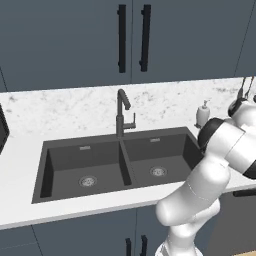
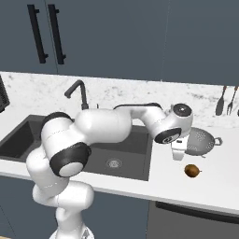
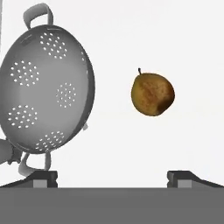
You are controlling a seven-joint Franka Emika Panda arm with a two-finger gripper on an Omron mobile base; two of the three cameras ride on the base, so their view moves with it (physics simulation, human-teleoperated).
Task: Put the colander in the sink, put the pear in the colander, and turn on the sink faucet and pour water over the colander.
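Observation:
The silvery colander (image 2: pixel 201 140) stands on the white counter to the right of the dark double sink (image 2: pixel 135 156). The brown pear (image 2: pixel 192 171) lies on the counter just in front of it. My gripper (image 2: pixel 178 152) hangs over the counter between the sink's right edge and the colander, pointing down, open and holding nothing. In the hand view the colander (image 3: pixel 46 92) is at the left and the pear (image 3: pixel 152 94) right of centre, with the gripper (image 3: pixel 112 177) wide apart below them. The dark faucet (image 1: pixel 121 112) rises behind the sink (image 1: pixel 105 160); no water runs.
A white soap dispenser (image 1: pixel 203 114) stands behind the sink's right corner. Dark utensils (image 2: pixel 223 100) hang on the wall behind the colander. A dark appliance (image 1: pixel 2 131) is at the far left of the counter. Cabinet doors hang overhead.

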